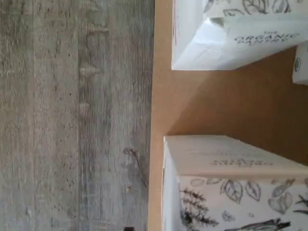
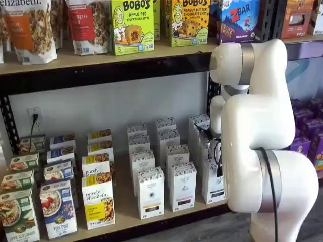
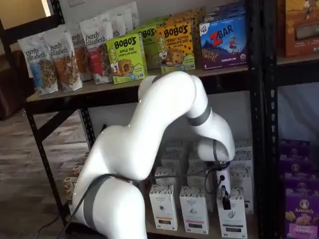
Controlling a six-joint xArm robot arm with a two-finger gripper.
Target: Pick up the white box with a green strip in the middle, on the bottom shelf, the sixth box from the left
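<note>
Jaws stand spread wide, empty, low by the white box [image 3: 232,215] at the right end of the front row on the bottom shelf [image 2: 131,222]. Matching white cartons [image 2: 151,192] stand just beside it.

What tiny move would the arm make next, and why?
Probably ease the gripper down over the white box at the front row's right end of the bottom shelf: it hangs by that box's top, holding nothing.
</note>
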